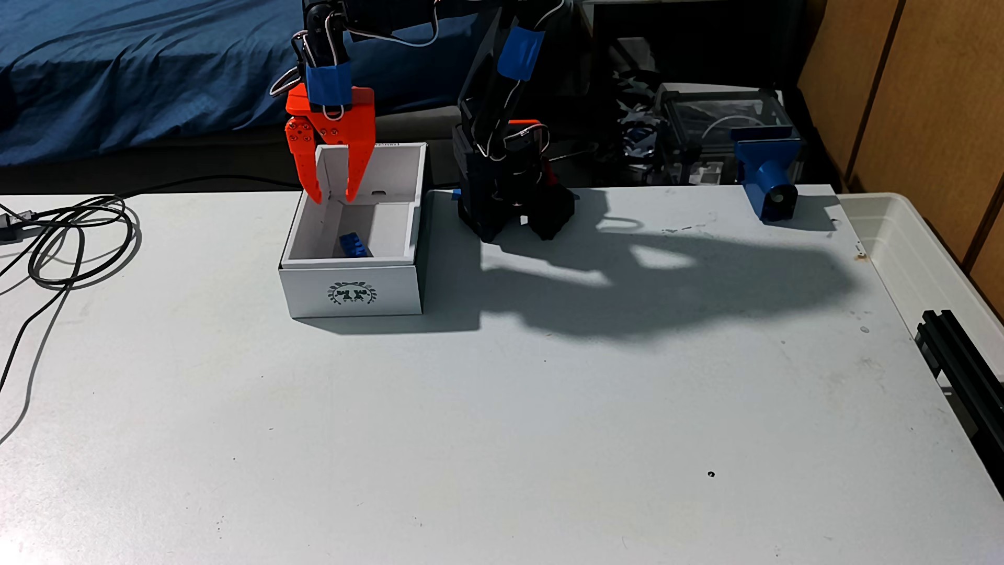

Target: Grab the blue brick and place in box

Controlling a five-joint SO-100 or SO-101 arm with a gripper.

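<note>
1. The orange tool [333, 199] hangs tips-down over the far end of the box [350, 290], its two fingers parted with a clear gap between them and nothing held.
2. A band of blue tape [328, 83] wraps the black arm just above the tool; a second band sits on the upper link.
3. The blue brick [356, 245] lies on the floor of the box, near its front wall, below the tool and apart from it.
4. The white box stands open on the tabletop [489, 434], a black wreath emblem on the short side facing the camera.
5. To the right of the box, just beside it, the arm's black base [513, 209] sits at the tabletop's far edge and throws a broad shadow to the right.
6. A blue clamp-like part [769, 179] stands at the far right corner.
7. Coiled black cables [81, 239] lie at the left edge.
</note>
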